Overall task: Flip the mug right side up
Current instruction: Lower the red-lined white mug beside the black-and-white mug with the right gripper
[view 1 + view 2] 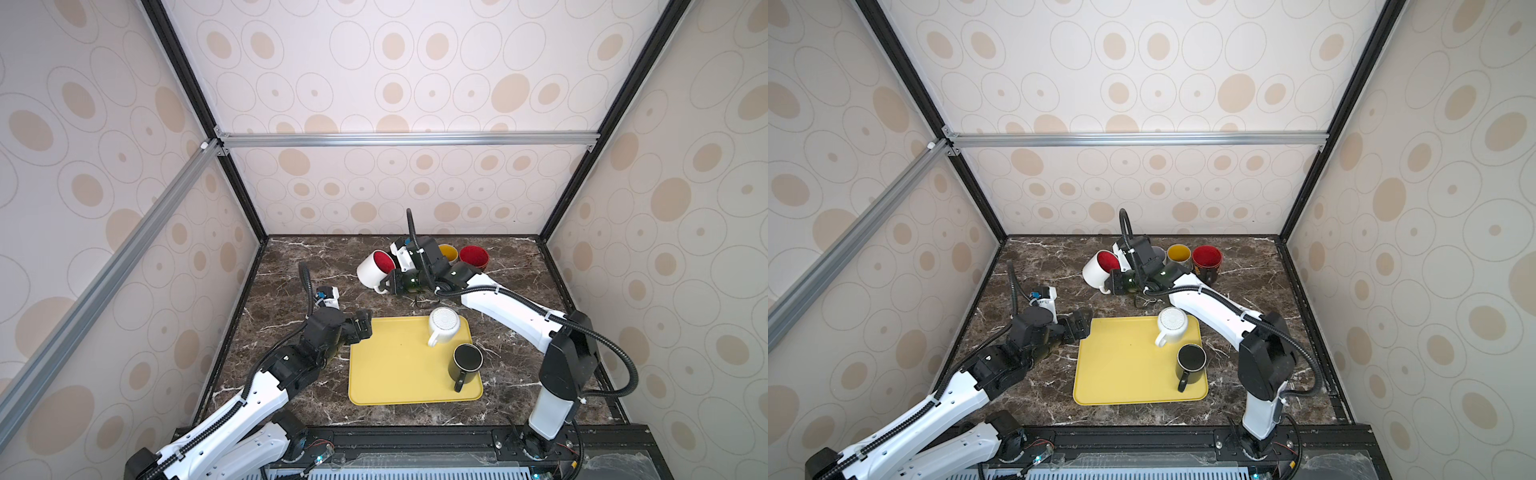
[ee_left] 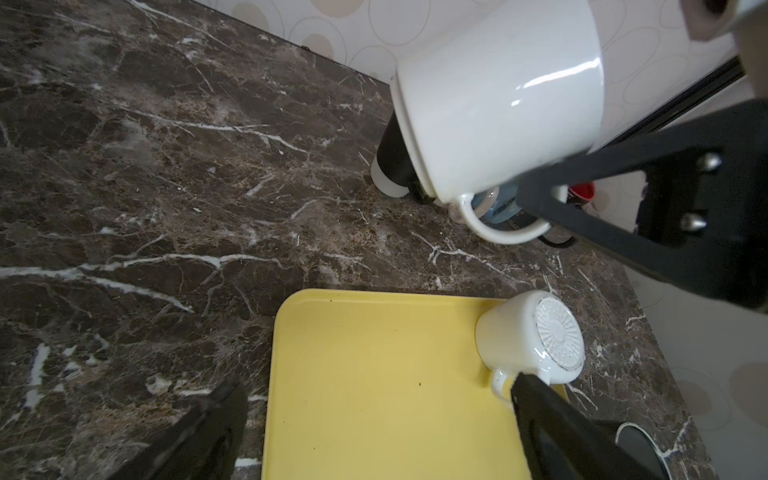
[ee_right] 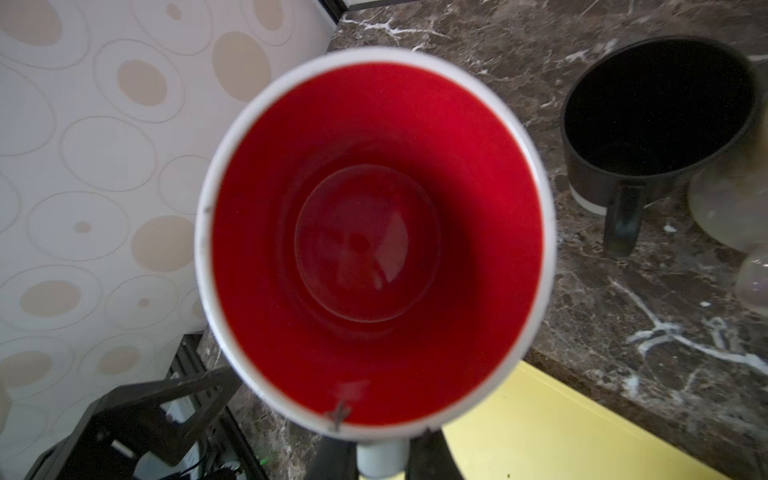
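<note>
Okay so my right gripper [image 1: 386, 286] is clamped on the handle [image 3: 380, 459] of the red-lined mug [image 1: 374, 269], just above centre frame, its long axis tipped mouth-up toward the right, while the left gripper [image 1: 366, 327] sits wide open, farther off.

A robot lab cell dressed up like a home
Aluminium bars [image 1: 407, 139] frame circle-patterned wallpaper panels [image 1: 374, 62] around a marble-look tabletop [image 1: 291, 266], with two white robot arms [image 1: 507, 307] bolted to a black rail [image 1: 415, 440], a yellow tray [image 1: 395, 365] and mugs [image 1: 473, 255]
</note>
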You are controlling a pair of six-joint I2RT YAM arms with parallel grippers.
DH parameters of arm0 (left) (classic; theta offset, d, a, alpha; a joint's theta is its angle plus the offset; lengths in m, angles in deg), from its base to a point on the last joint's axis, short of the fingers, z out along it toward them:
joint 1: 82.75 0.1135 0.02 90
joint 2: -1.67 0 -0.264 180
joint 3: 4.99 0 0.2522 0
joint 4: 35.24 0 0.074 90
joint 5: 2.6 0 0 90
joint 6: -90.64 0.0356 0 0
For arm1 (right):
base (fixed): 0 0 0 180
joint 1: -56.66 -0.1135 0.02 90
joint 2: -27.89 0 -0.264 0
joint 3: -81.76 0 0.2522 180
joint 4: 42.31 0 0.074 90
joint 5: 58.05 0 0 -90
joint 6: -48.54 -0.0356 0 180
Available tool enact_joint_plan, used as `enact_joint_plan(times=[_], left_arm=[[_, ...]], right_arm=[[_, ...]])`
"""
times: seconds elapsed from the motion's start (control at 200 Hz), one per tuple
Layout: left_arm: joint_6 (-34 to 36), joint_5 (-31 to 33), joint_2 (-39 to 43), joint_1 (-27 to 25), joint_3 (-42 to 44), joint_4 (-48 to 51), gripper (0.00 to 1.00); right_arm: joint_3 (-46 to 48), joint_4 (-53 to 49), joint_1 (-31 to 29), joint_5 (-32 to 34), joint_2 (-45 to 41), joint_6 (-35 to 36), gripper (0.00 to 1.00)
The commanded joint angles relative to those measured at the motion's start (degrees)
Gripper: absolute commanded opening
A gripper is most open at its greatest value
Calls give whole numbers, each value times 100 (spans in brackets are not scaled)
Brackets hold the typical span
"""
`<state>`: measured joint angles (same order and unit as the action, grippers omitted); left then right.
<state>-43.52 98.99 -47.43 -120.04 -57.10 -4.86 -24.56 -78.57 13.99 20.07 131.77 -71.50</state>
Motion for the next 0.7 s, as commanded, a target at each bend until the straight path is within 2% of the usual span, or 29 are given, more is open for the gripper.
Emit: enact_joint_plan(times=[0.0, 0.265, 0.565, 0.695], left_arm=[[-83, 0, 54, 124, -167, 164, 100], [-14, -127, 220, 331, 6, 43, 100], [153, -377, 33, 419, 98, -165, 100], [207, -480, -16, 438, 135, -263, 100]], right_arm=[[-697, -89, -71, 553, 271, 384, 0], [-2157, -719, -116, 1112, 1475, 712, 0], [-4293, -1795, -247, 2266, 3040, 1095, 0], [-4721, -1934, -272, 2542, 3475, 1119, 0]])
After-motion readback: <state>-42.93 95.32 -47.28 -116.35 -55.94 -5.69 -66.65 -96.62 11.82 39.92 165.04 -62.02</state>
